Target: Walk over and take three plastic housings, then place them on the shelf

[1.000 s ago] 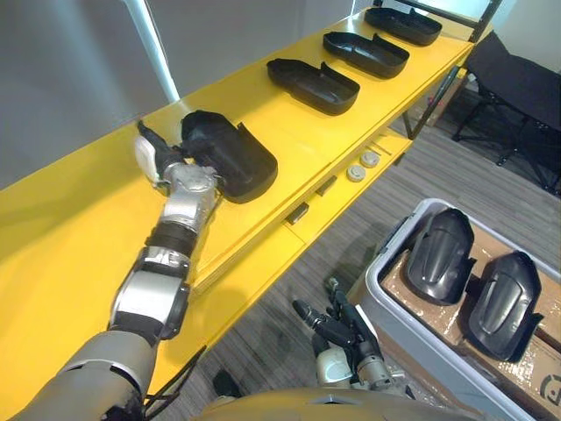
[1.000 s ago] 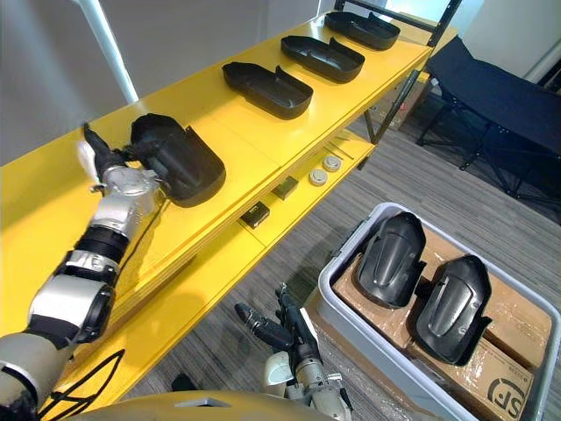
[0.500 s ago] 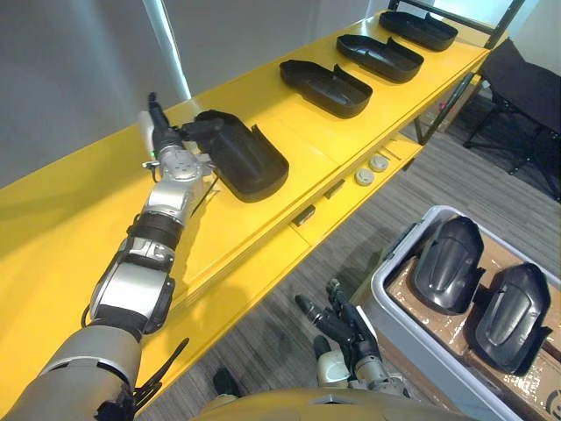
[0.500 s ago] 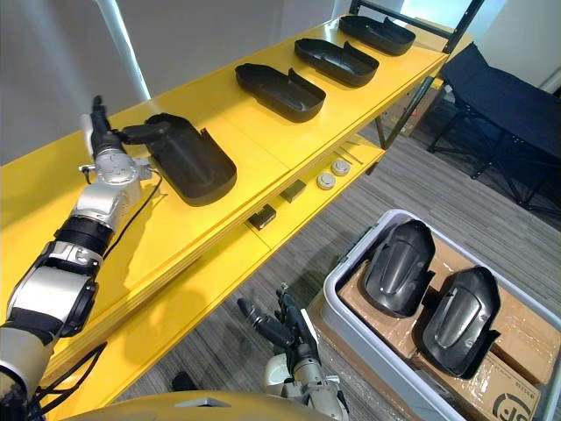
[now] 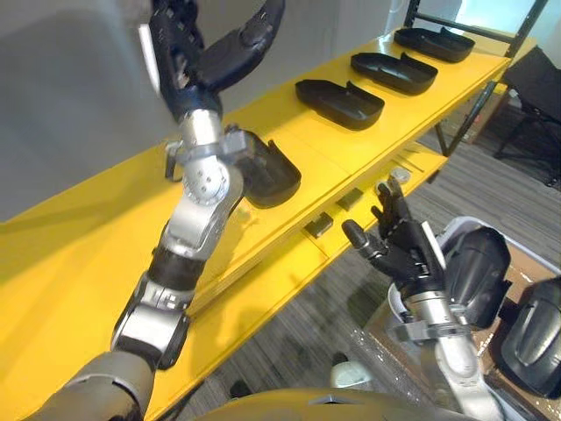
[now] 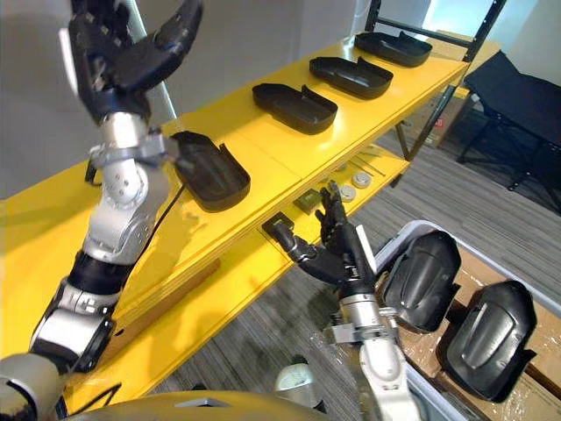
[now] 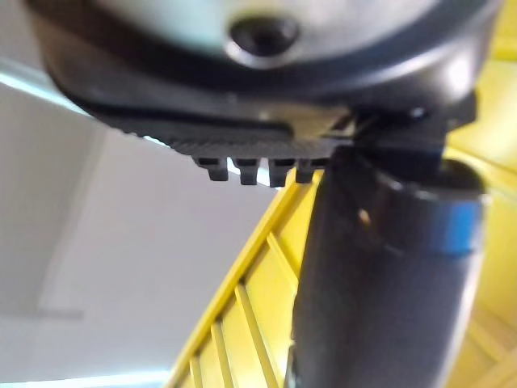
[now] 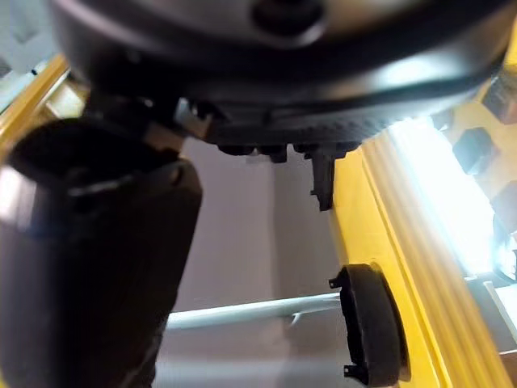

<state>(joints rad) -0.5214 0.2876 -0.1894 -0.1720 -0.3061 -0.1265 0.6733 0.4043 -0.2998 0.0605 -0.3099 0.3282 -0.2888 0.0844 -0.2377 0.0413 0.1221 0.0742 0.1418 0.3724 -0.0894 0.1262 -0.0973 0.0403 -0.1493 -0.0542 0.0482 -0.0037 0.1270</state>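
Note:
Several black plastic housings lie in a row on the yellow shelf (image 5: 105,263). The nearest housing (image 5: 266,172) rests open side up, with nothing touching it. My left hand (image 5: 200,54) is raised high above it, open and holding nothing. Farther along lie three more housings (image 5: 339,91) (image 5: 394,71) (image 5: 443,42). My right hand (image 6: 338,252) is held up in front of the shelf's lower level, open with fingers spread and nothing in it. Two more housings (image 6: 421,281) (image 6: 489,337) sit in the grey bin (image 6: 394,241) to its right.
The shelf's lower level carries small round parts (image 6: 360,181) and dark blocks (image 6: 279,223). A black folding cot (image 6: 517,83) stands at the far right on the grey carpet. A black shelf post (image 6: 431,112) rises at the shelf's far end.
My left hand has moved away from the nearest housing and lifted well above the shelf. My right hand has risen to shelf height. The camera has shifted.

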